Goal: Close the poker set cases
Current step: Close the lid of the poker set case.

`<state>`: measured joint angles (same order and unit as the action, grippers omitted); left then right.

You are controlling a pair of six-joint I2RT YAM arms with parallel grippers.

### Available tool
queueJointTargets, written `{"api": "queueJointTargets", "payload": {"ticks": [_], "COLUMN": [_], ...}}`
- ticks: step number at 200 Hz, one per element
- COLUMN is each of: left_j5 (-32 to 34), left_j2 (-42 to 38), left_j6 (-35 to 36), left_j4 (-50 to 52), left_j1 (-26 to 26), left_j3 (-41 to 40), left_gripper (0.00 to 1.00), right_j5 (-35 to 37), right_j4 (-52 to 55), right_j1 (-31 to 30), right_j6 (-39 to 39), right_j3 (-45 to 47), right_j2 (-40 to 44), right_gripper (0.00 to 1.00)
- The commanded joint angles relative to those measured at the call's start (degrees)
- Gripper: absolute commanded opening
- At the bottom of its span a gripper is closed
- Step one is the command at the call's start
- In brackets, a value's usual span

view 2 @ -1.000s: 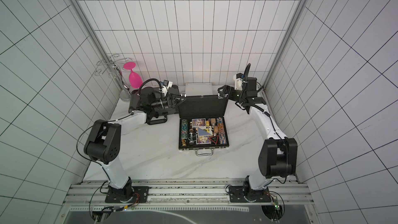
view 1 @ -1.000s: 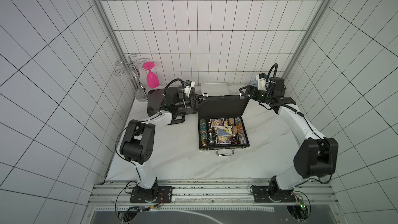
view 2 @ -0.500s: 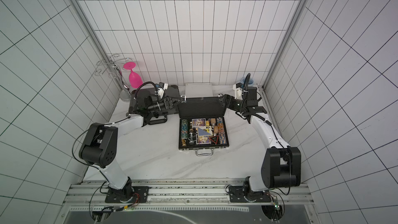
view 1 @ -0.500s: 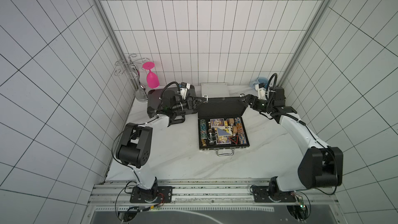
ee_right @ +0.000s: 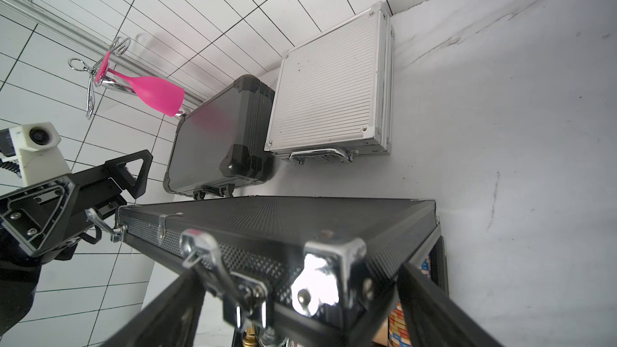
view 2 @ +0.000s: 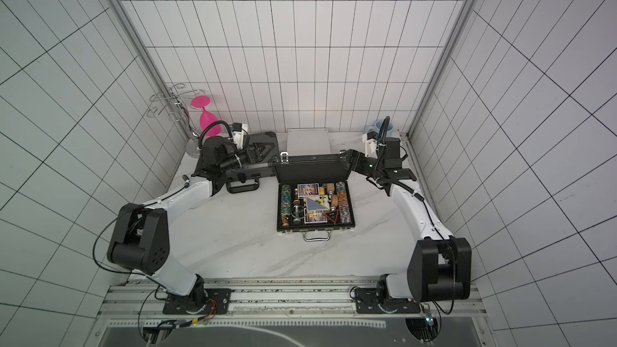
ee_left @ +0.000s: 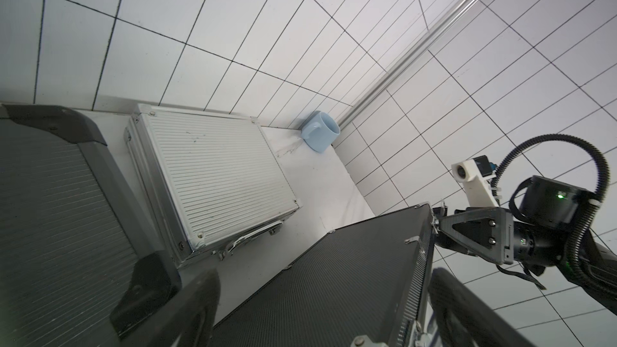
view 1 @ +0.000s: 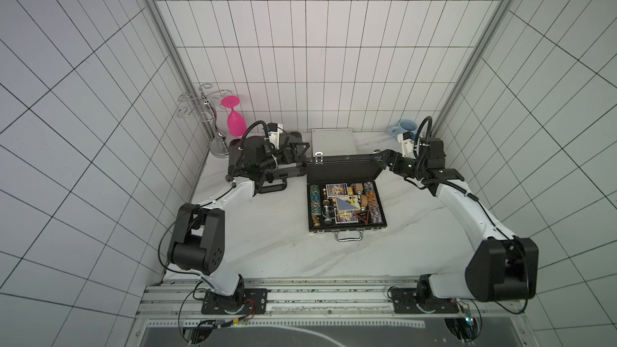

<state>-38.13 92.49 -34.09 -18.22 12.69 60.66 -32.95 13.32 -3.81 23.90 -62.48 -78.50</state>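
Three cases sit on the white marbled tabletop [view 1: 267,238]. The black textured case [view 1: 347,228] lies open at the centre, with its chrome handle [view 1: 349,236] at 6 o'clock and its lid [view 2: 312,171] raised along the 12 o'clock edge. The tray holds columns of chips [view 1: 371,208] and playing cards [view 1: 338,190].

The left gripper [ee_left: 322,275] is at the lid's 9 o'clock top corner, and the right gripper [ee_right: 300,272] is at its 3 o'clock top corner. Each has its jaws spread wide with the lid's edge between the fingers. Whether the pads touch the lid cannot be told.

At 12 o'clock, against the rear wall, the silver aluminium case [view 1: 332,141] lies closed. At 10 o'clock the dark grey case [ee_right: 213,141] also lies closed, partly under the left arm.

In the 11 o'clock corner a pink wine glass [view 1: 235,121] hangs upside down from a chrome rack [view 1: 207,118]. In the 1 o'clock corner sits a pale blue mug [view 1: 405,128].
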Motion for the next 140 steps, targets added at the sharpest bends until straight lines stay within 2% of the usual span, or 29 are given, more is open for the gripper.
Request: {"api": "queueJointTargets", "payload": {"ticks": [1, 40, 71, 99, 135, 140], "left_j5": [6.57, 8.6, 11.49, 12.44, 12.1, 12.03], "left_j2": [-1.87, -3.05, -4.64, -5.11, -5.65, -5.84], "left_j6": [2.01, 1.57, 2.88, 2.24, 2.05, 2.19], "left_j4": [6.11, 9.49, 13.73, 15.06, 15.81, 16.24], "left_j1": [0.85, 1.1, 1.46, 1.48, 2.5, 2.8], "left_j3": [1.39, 1.56, 0.72, 0.08, -0.37, -0.46], "left_gripper": [0.98, 0.98, 0.98, 0.98, 0.98, 0.98], "right_j5": [3.82, 4.76, 8.09, 12.04, 10.99, 10.37], "right_j4": [3.99, 4.02, 8.13, 12.01, 14.25, 14.65], "right_j1": [-0.51, -0.66, -0.94, -1.44, -1.57, -1.72], "right_j6": [-0.51, 0.95, 1.55, 1.36, 0.47, 0.61], "right_j3": [5.94, 13.96, 19.1, 19.12, 18.33, 18.4], "right_j2": [3.4, 7.79, 13.29, 17.67, 17.19, 16.85], "right_gripper": [0.92, 0.93, 0.93, 0.95, 0.96, 0.99]}}
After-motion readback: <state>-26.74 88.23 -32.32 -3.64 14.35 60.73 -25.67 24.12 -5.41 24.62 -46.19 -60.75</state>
